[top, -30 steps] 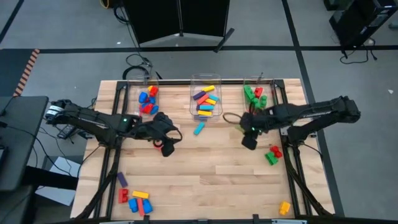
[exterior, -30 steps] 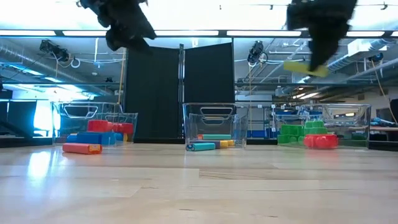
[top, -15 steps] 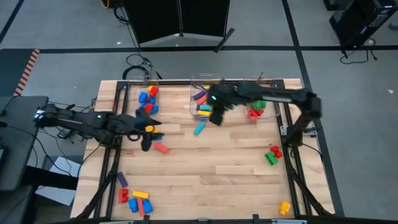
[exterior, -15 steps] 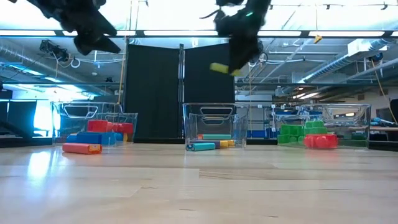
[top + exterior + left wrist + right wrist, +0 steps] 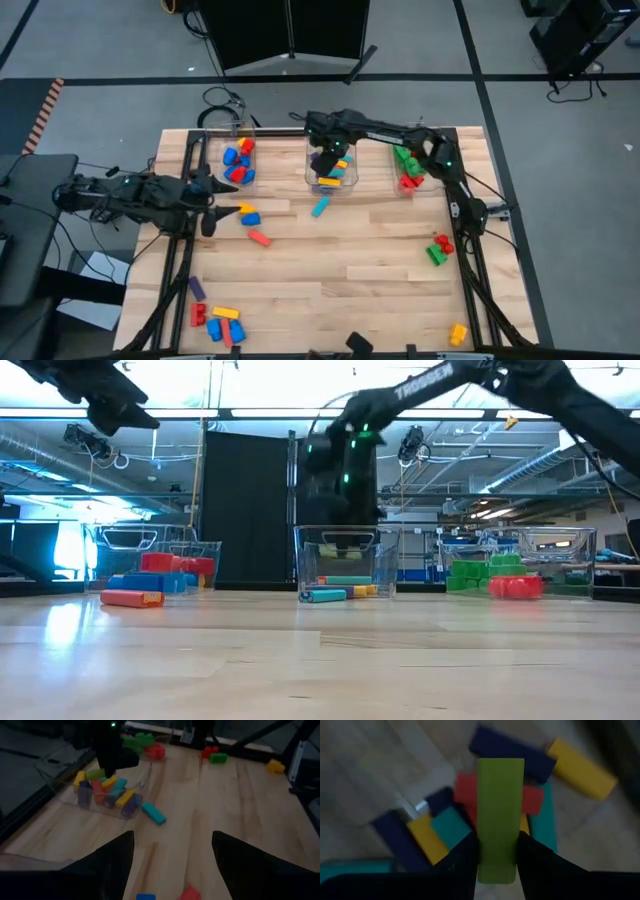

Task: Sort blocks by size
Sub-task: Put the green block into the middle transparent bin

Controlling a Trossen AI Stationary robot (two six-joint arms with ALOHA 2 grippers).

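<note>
Hanging over the clear plastic middle bin [image 5: 331, 170], the right gripper [image 5: 497, 851] pinches a long yellow-green plastic brick [image 5: 500, 815]; the left gripper [image 5: 172, 857] waits open near the table's left edge.

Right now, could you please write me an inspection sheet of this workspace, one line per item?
Surface: wooden table, bare in the middle.
Job's things: long blocks in the middle bin; blue and red blocks in the left bin; green and red blocks in the right bin; a cyan block outside the middle bin; loose blocks near the left gripper and along the front edge.
Clutter: nothing seen.
Grippers: right gripper over the middle bin, shut on a long green block; left gripper open, empty, at the table's left.
Cables: a black loop on the floor behind the table.
Surroundings: black panel, ceiling lights.
</note>
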